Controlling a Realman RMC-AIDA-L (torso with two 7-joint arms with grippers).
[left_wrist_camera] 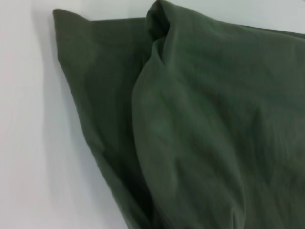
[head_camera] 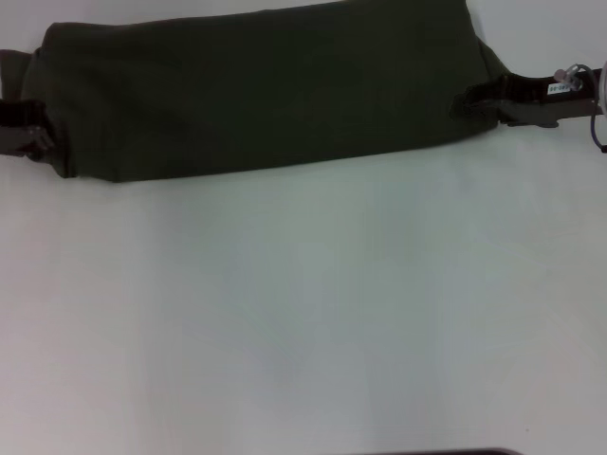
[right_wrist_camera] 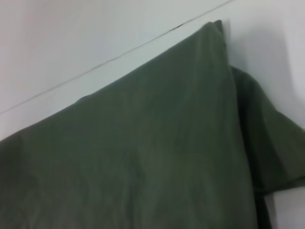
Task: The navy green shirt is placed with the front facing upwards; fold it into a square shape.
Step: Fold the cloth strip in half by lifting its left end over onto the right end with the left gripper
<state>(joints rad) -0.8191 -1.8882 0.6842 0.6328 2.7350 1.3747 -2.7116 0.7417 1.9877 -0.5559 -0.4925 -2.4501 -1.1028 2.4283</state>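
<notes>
Head view: bare table [head_camera: 303,332] near, shirt [head_camera: 256,90] a long folded band at the far edge. Left gripper [head_camera: 33,128] and right gripper [head_camera: 474,100] each sit at an end; clamped or not, can't tell. Risk: uneven pull skews the fold, or loose layers slip apart.

We see the navy green shirt [head_camera: 256,90] lying as a long folded band across the far side of the white table [head_camera: 303,313], its plain dark cloth showing no lettering. At its left end our left gripper [head_camera: 33,133] touches the cloth, and at its right end our right gripper [head_camera: 479,100] does likewise. Whether either one's fingers clasp the fabric we cannot tell.
</notes>
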